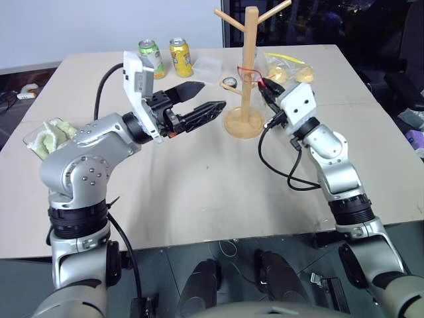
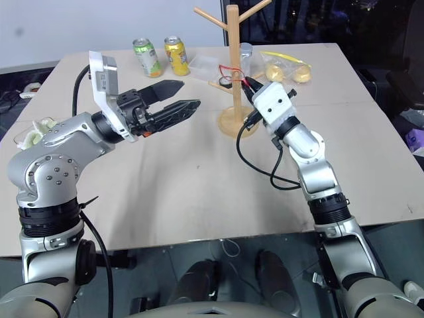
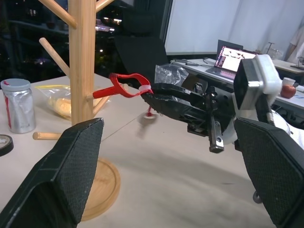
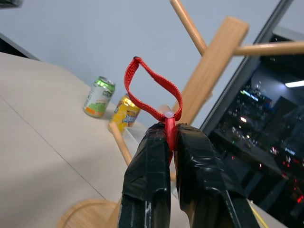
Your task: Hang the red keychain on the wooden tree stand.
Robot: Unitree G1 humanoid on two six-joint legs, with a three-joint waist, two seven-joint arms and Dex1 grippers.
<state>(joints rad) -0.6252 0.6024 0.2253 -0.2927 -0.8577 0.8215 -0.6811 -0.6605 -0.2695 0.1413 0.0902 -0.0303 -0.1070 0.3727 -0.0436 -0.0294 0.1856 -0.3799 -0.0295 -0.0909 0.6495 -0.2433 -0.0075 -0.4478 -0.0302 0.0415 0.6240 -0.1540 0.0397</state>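
Beige tabletop point(image 1: 199, 192), dark window behind its far edge. Count: two drink cans, one green point(image 1: 151, 57), one yellow point(image 1: 181, 56), side by side at the far edge; one clear plastic box point(image 1: 206, 66) just beside the yellow can; one tape roll point(image 1: 229, 83) near the stand's base; one silver jar point(image 3: 18, 105) and one clear bag of yellow items point(image 1: 286, 67) behind the stand; one clear plastic box of pale green cloth point(image 1: 50, 136) at the table's left edge.

Wooden tree stand point(image 1: 250, 59): one, upright on a round disc base, light wood pole with pegs angled upward.

Red keychain point(image 4: 149, 92): one, a thin red strap forming a teardrop loop, joined at a small pale collar. Right gripper point(image 4: 171, 137) has its two black fingers pressed together on the strap just below that collar. Loop is held up against the stand's pole at lower-peg height; cannot tell whether it is over a peg. A small blurred item dangles under the fingers in the left wrist view.

Left gripper point(image 1: 199, 103): fingers spread, empty, pointing toward the stand, held above the table, apart from it.
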